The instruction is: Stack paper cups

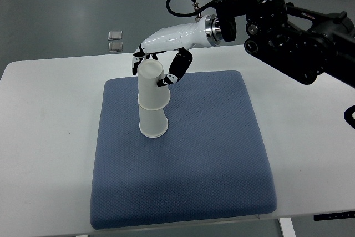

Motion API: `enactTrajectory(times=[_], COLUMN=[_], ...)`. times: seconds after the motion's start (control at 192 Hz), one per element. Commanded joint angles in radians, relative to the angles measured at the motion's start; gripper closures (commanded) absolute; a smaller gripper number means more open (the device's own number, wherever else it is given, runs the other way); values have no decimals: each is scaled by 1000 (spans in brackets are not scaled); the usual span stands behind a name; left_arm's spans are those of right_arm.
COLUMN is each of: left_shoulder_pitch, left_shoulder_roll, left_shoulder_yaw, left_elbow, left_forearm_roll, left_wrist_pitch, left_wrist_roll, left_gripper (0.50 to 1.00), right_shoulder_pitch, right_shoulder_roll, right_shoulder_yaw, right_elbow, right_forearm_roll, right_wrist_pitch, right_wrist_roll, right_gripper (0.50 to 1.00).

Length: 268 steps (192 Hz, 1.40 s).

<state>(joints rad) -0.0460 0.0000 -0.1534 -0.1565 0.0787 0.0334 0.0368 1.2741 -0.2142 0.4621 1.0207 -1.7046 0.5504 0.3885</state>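
Top view, looking down steeply on a white table (50,115) with a blue pad (183,154) laid across its middle. On the pad, toward its far left part, two white paper cups: lower cup (153,123) standing upside down, wide rim on the pad, and upper cup (152,84) also upside down, slipped over the lower one and leaning slightly. Reaching in from the right edge, a black right arm (299,34) ending in a white right hand (161,62) with black finger joints. Fingers curled around the top of the upper cup, thumb on the right side of it, other fingers behind and to the left, grasping the cup near its closed end. Contact of the hidden far fingers not fully clear, but the near fingers touching the cup wall. A black cable (180,5) looping above the wrist. On the grey floor (66,4) beyond the table, two small square objects (115,40) side by side, too small to identify. No left arm visible.
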Motion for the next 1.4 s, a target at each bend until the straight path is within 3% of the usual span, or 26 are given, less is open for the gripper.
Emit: enactTrajectory(times=[0.0,0.835,0.908,0.997,1.133,1.394], left_shoulder_pitch=[0,0,0,0,0,0], left_shoulder_roll=[0,0,0,0,0,0], left_shoulder_yaw=[0,0,0,0,0,0], left_elbow=[0,0,0,0,0,0], left_forearm_roll=[0,1,0,0,0,1], left_wrist_pitch=[0,0,-1,0,0,-1], left_wrist_roll=[0,0,0,0,0,0], left_gripper=[500,500,500,500,500,500], right_shoulder_pitch=[1,-6,-9,-10,-13,-33], right_shoulder_roll=[6,49,50,49,49,41], right_shoulder_yaw=[4,-5,-5,-5,-5,-3], right_elbow=[4,-1,-1,-1,-1,-1], right_forearm_roll=[5,-9,-7,-7,-6,-3], right_wrist_pitch=[2,-4,-12,-15,-20,-20], right_wrist_roll=[1,-33,-34,-33,-33,-33], right_gripper=[906,897,857,716,601,583])
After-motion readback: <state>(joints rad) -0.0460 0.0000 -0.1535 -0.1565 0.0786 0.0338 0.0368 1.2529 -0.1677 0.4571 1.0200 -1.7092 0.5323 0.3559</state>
